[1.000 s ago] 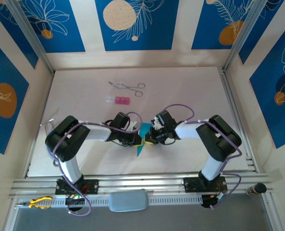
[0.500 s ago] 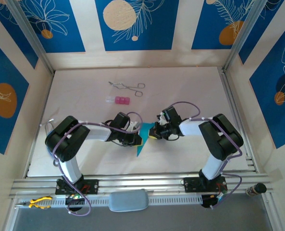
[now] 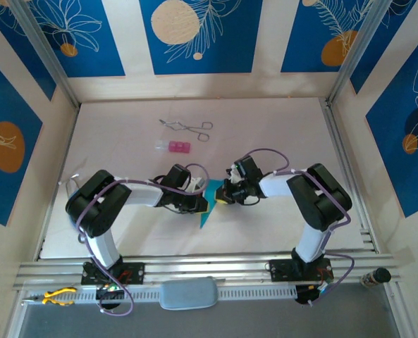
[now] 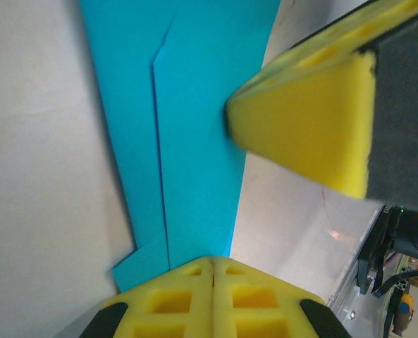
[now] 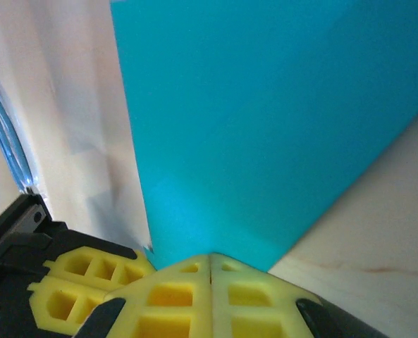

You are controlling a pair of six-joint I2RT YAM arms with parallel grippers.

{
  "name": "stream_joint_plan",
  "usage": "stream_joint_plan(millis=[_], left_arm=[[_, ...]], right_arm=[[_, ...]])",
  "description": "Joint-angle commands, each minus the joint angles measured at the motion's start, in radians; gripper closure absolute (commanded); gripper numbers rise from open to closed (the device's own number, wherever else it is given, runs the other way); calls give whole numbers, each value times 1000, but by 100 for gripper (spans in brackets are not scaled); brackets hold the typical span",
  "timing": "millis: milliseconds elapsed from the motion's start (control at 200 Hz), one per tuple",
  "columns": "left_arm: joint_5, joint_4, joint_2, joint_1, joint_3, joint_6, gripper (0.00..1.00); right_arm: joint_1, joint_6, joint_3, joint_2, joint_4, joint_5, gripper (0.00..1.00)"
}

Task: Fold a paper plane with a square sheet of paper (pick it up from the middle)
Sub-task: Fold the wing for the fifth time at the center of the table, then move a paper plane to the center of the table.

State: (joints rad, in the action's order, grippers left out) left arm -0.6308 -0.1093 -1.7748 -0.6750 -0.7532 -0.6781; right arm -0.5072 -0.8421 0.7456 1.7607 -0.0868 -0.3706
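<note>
The paper plane (image 3: pixel 207 214), a narrow cyan-blue wedge, lies on the table between my two grippers, its point toward the near edge. My left gripper (image 3: pixel 202 204) is shut, and its yellow tips (image 4: pixel 212 262) pinch the folded paper (image 4: pixel 194 127), which lies flat with a long crease. My right gripper (image 3: pixel 221 198) is shut too, with its tips (image 5: pixel 210 259) set on the blue sheet (image 5: pixel 265 120). A right finger (image 4: pixel 307 134) shows in the left wrist view, touching the paper's right edge. The paper runs between my left jaws.
Metal forceps (image 3: pixel 187 127) and a small pink block (image 3: pixel 176 146) lie toward the back of the white table (image 3: pixel 279 134). Yellow-handled pliers (image 3: pixel 53 296) and a grey pad (image 3: pixel 187 292) sit on the rail in front of the arm bases.
My right wrist has drawn slightly back and to the right, and its tips have shifted a little along the paper. The left arm and the paper have stayed put.
</note>
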Motion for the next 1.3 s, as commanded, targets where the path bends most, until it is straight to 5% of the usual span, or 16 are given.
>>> stream_joint_plan(millis=[0,485,605,780,915,1291], left_arm=[[67,84,-6,-5,28,17,100],[67,32,8,-6,37,-35,100],[68,-32,53,-10,38,-87,100],[180,103,184,-5,-24,-31,76],[228,192,207,32,-49,-7,74],[117,214,86,68,-84,23,69]], right_arm=[[74,31,44,32,4,33,95],[223,34,166,55,42,7,94],[211,35,121,-27,51,11,93],[171,26,25,-140,60,13,90],[123,24,-22,-192,87,33,89],[26,-22,-75,-213,73,60,89]])
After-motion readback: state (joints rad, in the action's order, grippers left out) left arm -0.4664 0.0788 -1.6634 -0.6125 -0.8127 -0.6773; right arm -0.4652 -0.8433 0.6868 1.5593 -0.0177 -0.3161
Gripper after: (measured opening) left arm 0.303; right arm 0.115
